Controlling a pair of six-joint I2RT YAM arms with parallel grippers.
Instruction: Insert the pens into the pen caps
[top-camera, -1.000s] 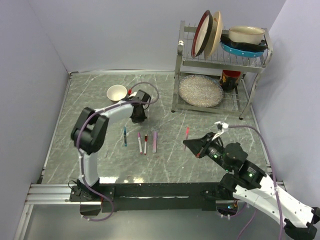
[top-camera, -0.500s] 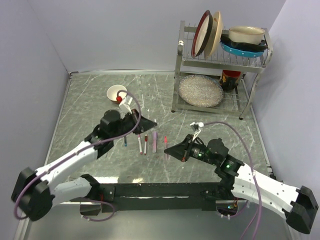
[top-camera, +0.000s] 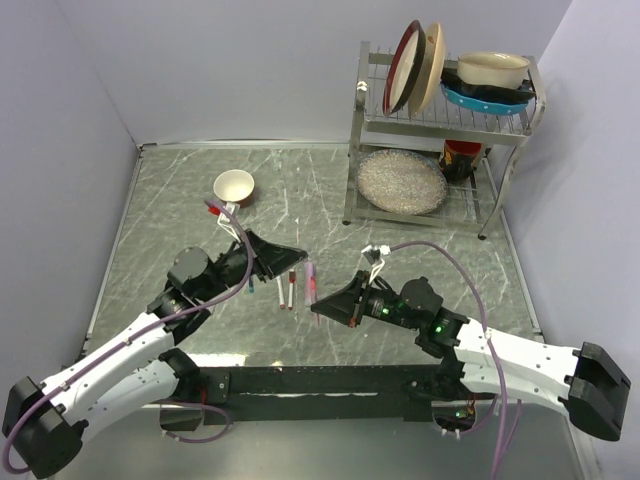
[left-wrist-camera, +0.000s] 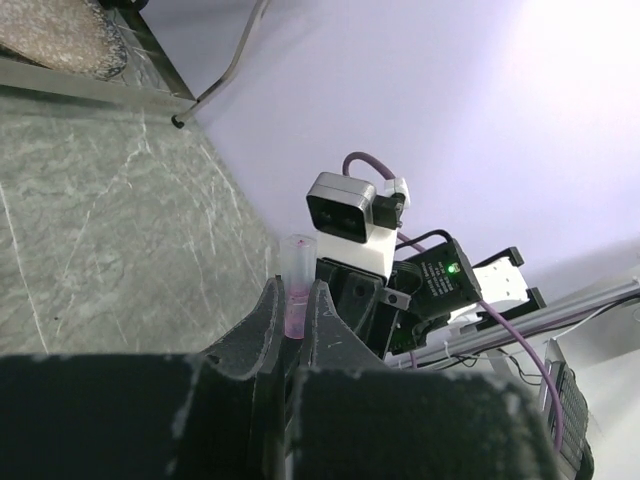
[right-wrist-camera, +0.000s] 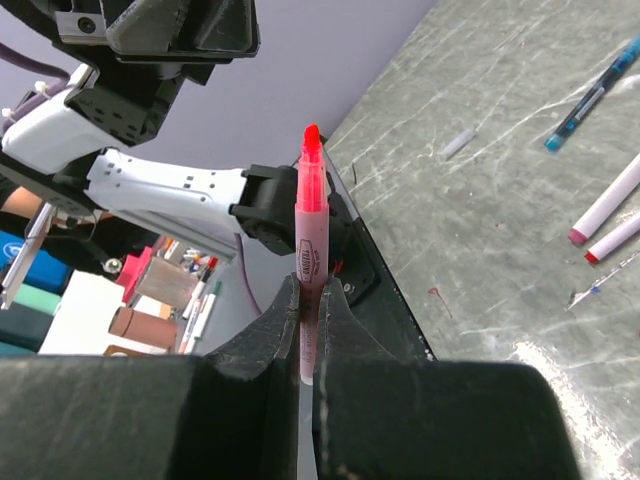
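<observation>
My left gripper (left-wrist-camera: 295, 300) is pinching the lilac-pink cap (left-wrist-camera: 298, 258), my right gripper (right-wrist-camera: 310, 295) the pink pen (right-wrist-camera: 311, 215); approaching misaligned, the tip risks knocking the cap askew.

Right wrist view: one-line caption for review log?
Right gripper, jaws shut on an uncapped pink pen, tip pointing away; loose pens lie on the marble table.

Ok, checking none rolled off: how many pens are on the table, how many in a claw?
On the table: 4 (teal pen, pink-tipped pen, red-tipped pen, lilac pen)
In the right claw: 1 (red highlighter)
In the left claw: 0 (lilac cap only)
Total pens: 5
</observation>
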